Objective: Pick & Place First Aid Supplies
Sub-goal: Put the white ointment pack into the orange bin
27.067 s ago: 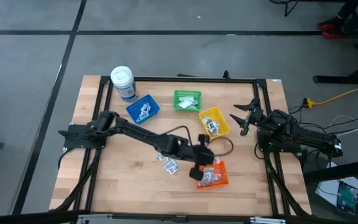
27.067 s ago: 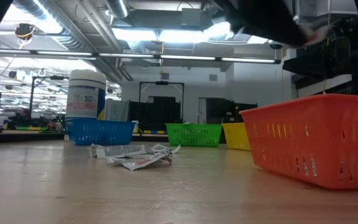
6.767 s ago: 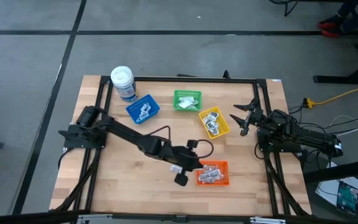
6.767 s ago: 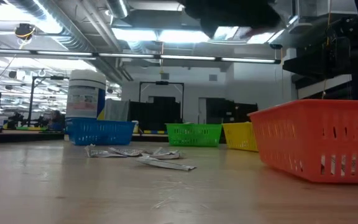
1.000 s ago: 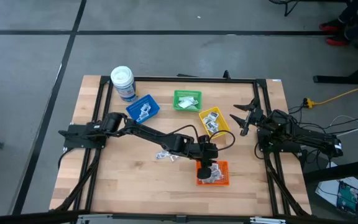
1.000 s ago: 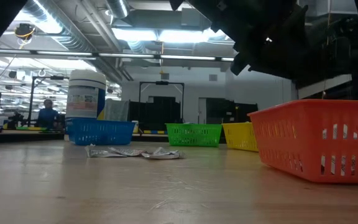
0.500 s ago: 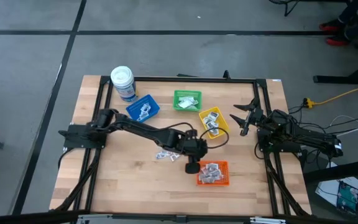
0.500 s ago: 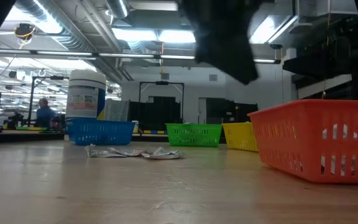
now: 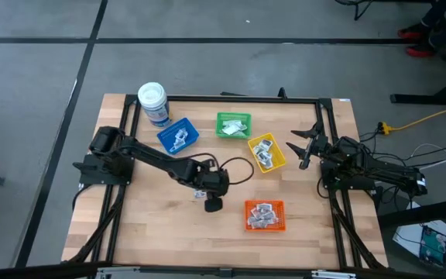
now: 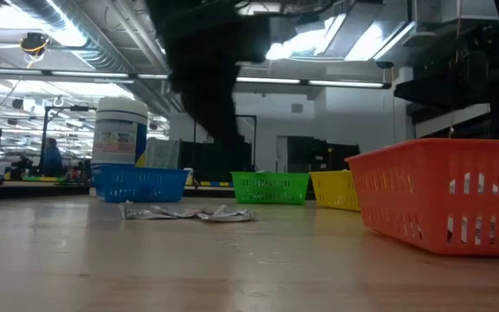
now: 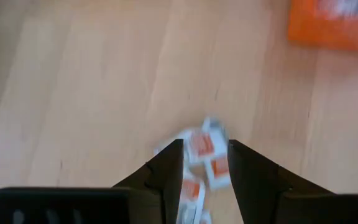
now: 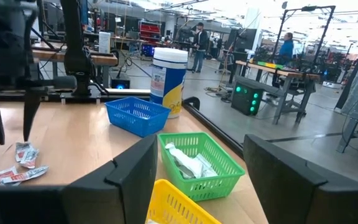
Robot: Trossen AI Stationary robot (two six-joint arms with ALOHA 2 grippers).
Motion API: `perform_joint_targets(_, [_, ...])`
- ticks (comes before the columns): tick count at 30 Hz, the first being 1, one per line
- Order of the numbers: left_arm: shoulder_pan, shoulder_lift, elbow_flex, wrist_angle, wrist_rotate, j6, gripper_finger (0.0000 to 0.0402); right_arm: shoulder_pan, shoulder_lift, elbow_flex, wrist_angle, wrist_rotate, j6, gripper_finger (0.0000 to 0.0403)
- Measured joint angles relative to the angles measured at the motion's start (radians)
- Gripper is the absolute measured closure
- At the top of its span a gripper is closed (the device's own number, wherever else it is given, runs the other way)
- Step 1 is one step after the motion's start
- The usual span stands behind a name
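Note:
Loose first aid supplies, small white packets with red marks (image 11: 204, 151), lie in a small heap on the wooden table (image 9: 145, 225), left of the orange bin (image 9: 265, 215); they also show in the low view as packets (image 10: 189, 212). The orange bin holds more packets (image 9: 263, 213). My left gripper (image 11: 205, 144) hovers open above the loose heap, nothing between its fingers; from above the gripper (image 9: 210, 201) covers part of the heap. My right gripper (image 9: 302, 146) waits open at the table's right side.
The blue bin (image 9: 178, 136), green bin (image 9: 233, 124) and yellow bin (image 9: 267, 152) stand in a row at the far side, each with packets inside. A white-lidded jar (image 9: 152, 103) stands at the far left. A black frame (image 9: 223, 99) rims the table.
My left gripper has swung from above the orange bin toward the table's left edge and now hangs over the loose packets. The packets on the table have moved.

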State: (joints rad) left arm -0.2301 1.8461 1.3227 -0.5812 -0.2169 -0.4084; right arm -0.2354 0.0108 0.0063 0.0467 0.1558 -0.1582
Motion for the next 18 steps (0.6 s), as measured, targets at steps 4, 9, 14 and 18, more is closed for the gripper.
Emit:
perform_joint_targets(4, [-0.006, -0.022, -0.08, -0.004, 0.058, -0.016, 0.0282, 0.0, 0.0, 0.0, 0.0, 0.0, 0.0, 0.0166])
perform_joint_targets(9, [-0.004, -0.032, -0.156, -0.014, 0.123, -0.076, 0.0283, 0.0, 0.0, 0.0, 0.0, 0.0, 0.0, 0.0166])
perform_joint_targets(14, [0.005, -0.032, -0.202, -0.014, 0.123, -0.077, 0.0289, 0.0, 0.0, 0.0, 0.0, 0.001, 0.0, 0.0166])
perform_joint_targets(18, [0.03, -0.032, -0.227, 0.007, 0.122, -0.043, 0.0293, 0.0, 0.0, 0.0, 0.0, 0.0, 0.0, 0.0166])
